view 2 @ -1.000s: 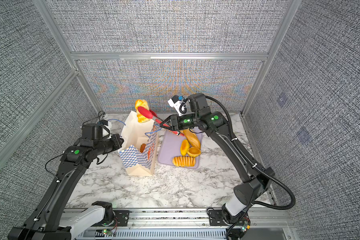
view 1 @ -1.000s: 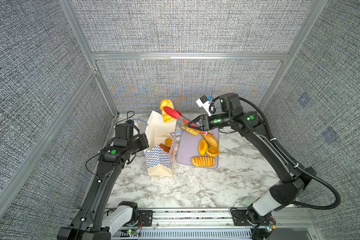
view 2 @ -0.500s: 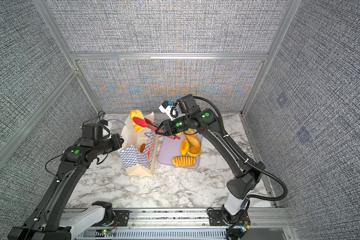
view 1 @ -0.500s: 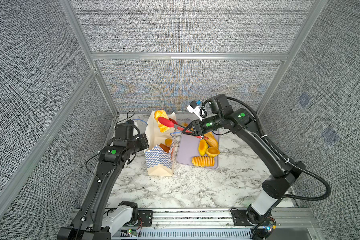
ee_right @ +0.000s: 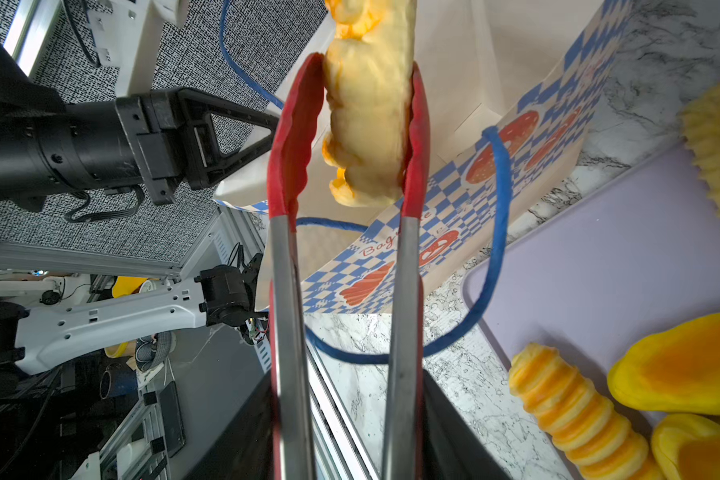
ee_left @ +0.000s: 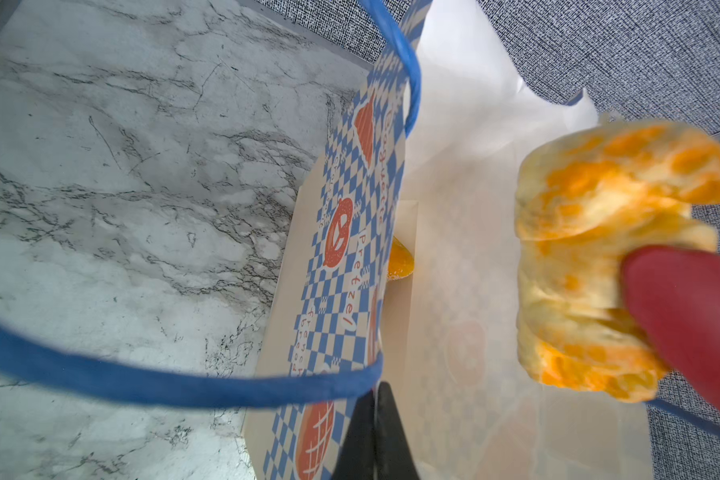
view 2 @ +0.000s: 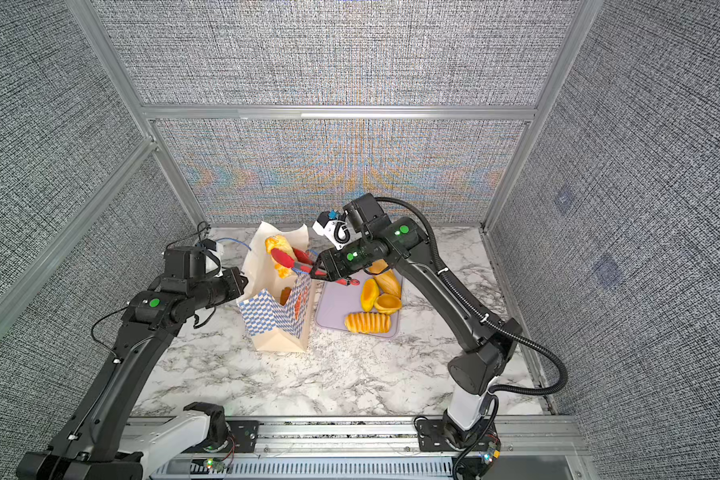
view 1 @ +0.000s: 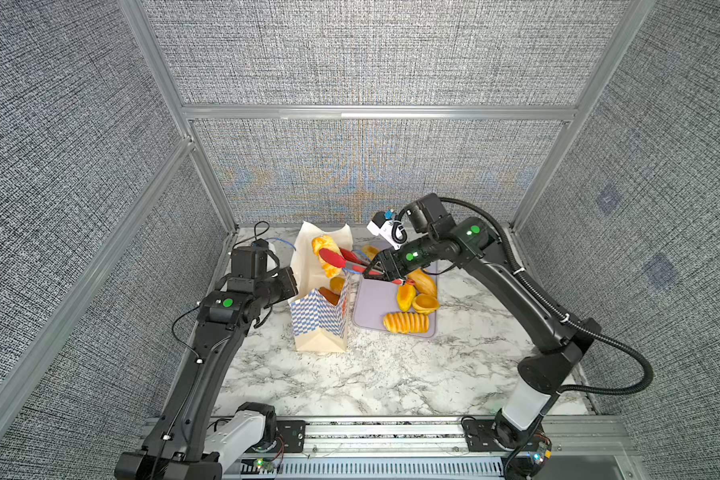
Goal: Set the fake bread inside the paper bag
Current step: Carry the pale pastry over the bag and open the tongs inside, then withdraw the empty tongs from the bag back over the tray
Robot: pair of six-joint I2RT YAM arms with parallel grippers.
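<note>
Over the open mouth of the paper bag (view 1: 319, 316), a pale twisted pastry (view 1: 321, 243) hangs pinched between the tips of the red tongs (view 1: 332, 258), in front of the bag's tall cream back wall. The right gripper (view 1: 375, 272) is clamped on the tongs' steel handles. The left gripper (view 1: 292, 282) has its fingers pressed together on the bag's left rim. The bag stands upright, and two orange bread pieces (view 1: 336, 284) lie low inside it. One blue cord handle (ee_right: 497, 232) sticks out from the bag's right side.

Just beside the bag, on its right, a flat lavender tray (view 1: 371, 303) carries a ribbed roll (view 1: 406, 323), a tart shell (view 1: 425, 303), an oval bun (view 1: 405, 296) and a long loaf (view 1: 422, 282).

Everything rests on a white marble-patterned tabletop (view 1: 391, 374). Grey woven wall panels (view 1: 371, 54) in an aluminium frame (view 1: 375, 112) close off three sides.
</note>
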